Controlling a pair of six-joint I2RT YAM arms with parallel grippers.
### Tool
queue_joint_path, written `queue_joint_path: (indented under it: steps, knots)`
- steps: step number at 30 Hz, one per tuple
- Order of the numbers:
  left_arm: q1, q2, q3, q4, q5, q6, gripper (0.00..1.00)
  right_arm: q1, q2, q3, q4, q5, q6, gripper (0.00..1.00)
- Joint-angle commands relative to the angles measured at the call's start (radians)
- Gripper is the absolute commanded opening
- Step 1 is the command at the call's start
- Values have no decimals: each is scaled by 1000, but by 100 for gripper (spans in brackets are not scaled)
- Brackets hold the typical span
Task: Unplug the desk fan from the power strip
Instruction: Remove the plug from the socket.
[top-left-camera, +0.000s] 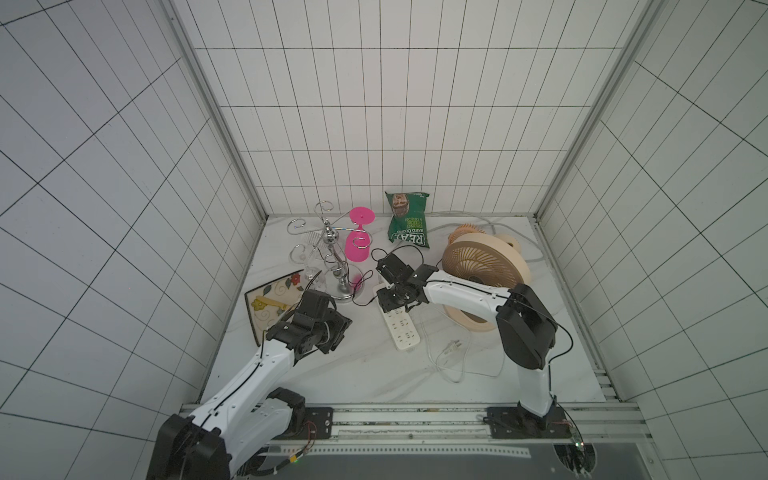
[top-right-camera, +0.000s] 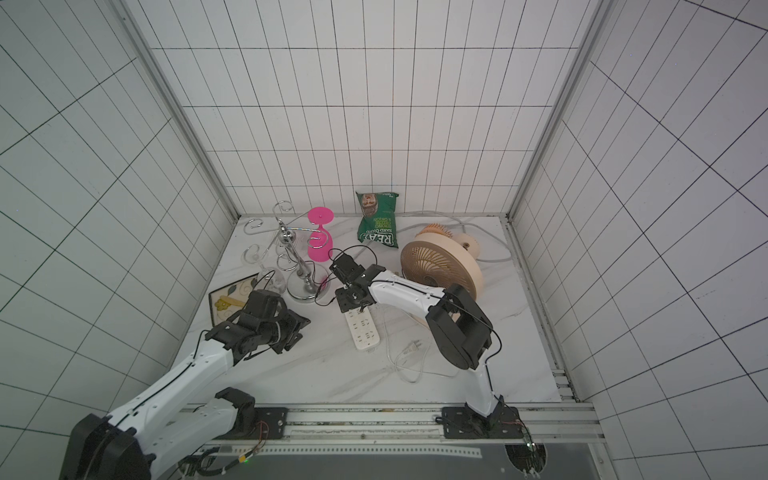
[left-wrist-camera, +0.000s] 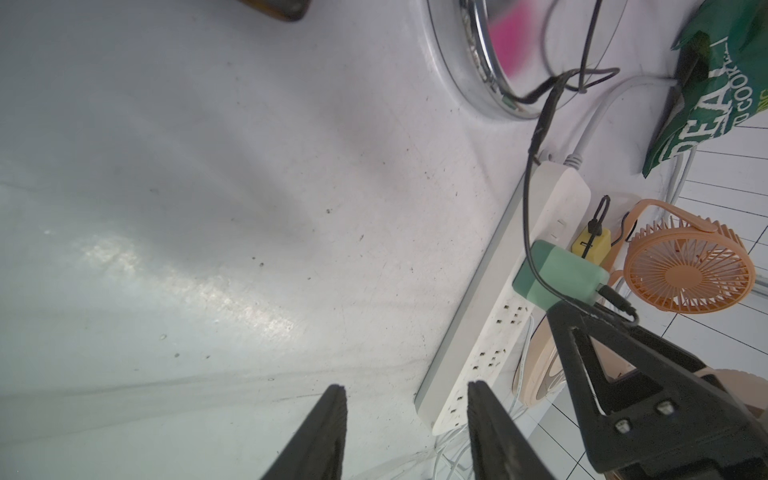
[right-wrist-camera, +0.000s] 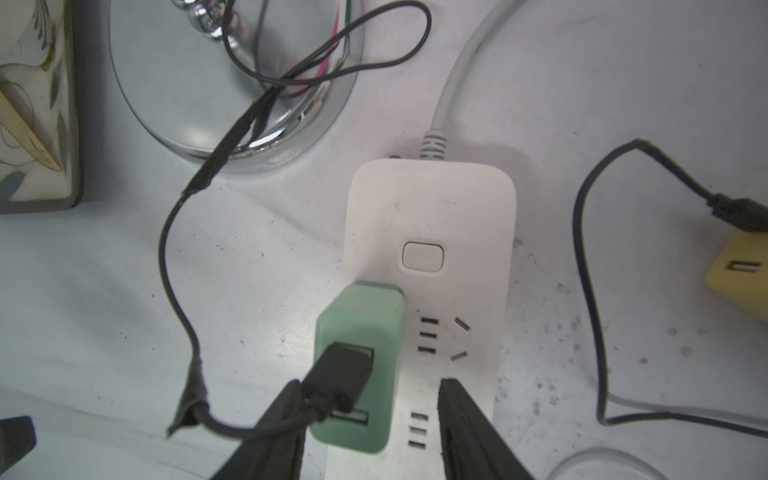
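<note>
Two grippers are at work over the desk (top-left-camera: 353, 374). The left gripper (left-wrist-camera: 406, 386) hovers above bare surface, jaws apart and empty, with the power strip (top-left-camera: 401, 330) lying just to its right. The right gripper (right-wrist-camera: 370, 382) hangs directly over the strip's cabled end, released. Its jaws straddle a mint-green adapter (right-wrist-camera: 357, 316) seated in a socket; one finger touches the adapter's black lead (right-wrist-camera: 166, 249), the other stands clear of its side. In front of this gripper, beside the strip's opposite end, a white two-pin plug (top-left-camera: 451, 345) lies loose on the desk, a thin white cord (top-left-camera: 455, 381) looping from it. The desk fan (top-left-camera: 482, 259) stands close on the gripper's right, alongside its forearm. Judging by that free plug, the fan looks already unplugged, though the arm hides where the cord ends, so I cannot be sure. The strip is smooth, matt, round-cornered plastic and the adapter a soft-edged block. The fan has a ribbed spiral grille in a rigid beige ring, and the desk is glossy and faintly marbled.
</note>
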Motion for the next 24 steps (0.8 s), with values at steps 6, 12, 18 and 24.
queue_joint_path:
  steps: [6, 12, 18, 24]
  knots:
    - [2, -18, -20, 13, 0, -5, 50, 7, 30, 31, -13, 54, 17, 40]
    - [-43, 21, -34, 122, 13, 77, 50, 14, -9, -9, -11, 104, 70, 31]
    - [-154, 66, -17, 230, -10, 151, 51, 30, -65, -59, -19, 116, 125, 28]
    - [-192, 96, -45, 330, 22, 166, 51, 46, -106, -104, -19, 138, 169, 26]
